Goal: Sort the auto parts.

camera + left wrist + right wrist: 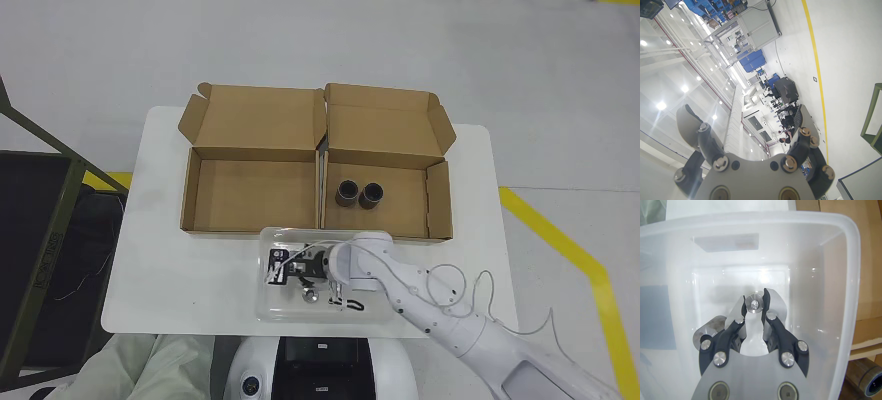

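My right gripper (754, 306) reaches into the clear plastic bin (851, 279) and is closing above a small shiny metal cylinder (754, 305), seen end-on between the black pads. A second, duller metal cylinder (710, 326) lies in the bin beside the fingers. From above, the right gripper (292, 270) sits inside the bin (270, 306) at the table's front. Two dark cylinders (360, 193) stand in the right cardboard box (438, 205); the left cardboard box (190, 200) holds nothing visible. My left gripper (743, 121) is open, held off the table and facing the room.
The two open cardboard boxes stand side by side behind the bin, flaps raised at the back. The white table (160, 260) has bare room to the left of the bin and to the right. A dark frame (40, 250) stands left of the table.
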### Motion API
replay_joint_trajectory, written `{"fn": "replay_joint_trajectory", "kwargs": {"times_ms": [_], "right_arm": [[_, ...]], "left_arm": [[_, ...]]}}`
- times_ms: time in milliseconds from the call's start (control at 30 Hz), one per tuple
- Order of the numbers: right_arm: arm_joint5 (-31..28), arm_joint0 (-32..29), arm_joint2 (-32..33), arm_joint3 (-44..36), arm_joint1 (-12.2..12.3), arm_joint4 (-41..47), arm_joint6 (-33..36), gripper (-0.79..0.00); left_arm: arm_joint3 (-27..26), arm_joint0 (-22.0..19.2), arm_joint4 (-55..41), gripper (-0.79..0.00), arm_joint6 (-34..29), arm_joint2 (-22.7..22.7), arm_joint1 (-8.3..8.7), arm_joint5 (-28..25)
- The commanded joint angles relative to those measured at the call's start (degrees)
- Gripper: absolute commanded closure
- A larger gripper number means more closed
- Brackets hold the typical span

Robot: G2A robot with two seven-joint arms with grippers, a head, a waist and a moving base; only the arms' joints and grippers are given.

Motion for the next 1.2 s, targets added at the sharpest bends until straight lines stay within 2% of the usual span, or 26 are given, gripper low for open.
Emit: {"fn": "replay_joint_trajectory", "kwargs": {"times_ms": [0,333,567,867,1067,1167], "right_arm": [[-0.2,-0.1,0.3,-0.9,0.1,-0.2,0.1,0.0],[-1.7,-2.3,3.7,-7.1,1.4,-0.6,-1.1,0.0],[-1.6,-6.2,8.6,-14.8,3.2,-3.0,-4.6,0.0],[-4.2,-11.0,16.5,-23.9,5.5,-3.3,-12.4,0.0],[-3.8,-14.3,22.6,-28.8,6.8,-4.5,-15.7,0.0],[-3.8,-15.4,25.7,-30.7,7.3,-3.4,-19.8,0.0]], "left_arm": [[0.0,0.0,0.0,-0.785,0.0,0.0,0.0,0.0],[0.0,0.0,0.0,-0.785,0.0,0.0,0.0,0.0],[0.0,0.0,0.0,-0.785,0.0,0.0,0.0,0.0],[0.0,0.0,0.0,-0.785,0.0,0.0,0.0,0.0],[0.0,0.0,0.0,-0.785,0.0,0.0,0.0,0.0],[0.0,0.0,0.0,-0.785,0.0,0.0,0.0,0.0]]}}
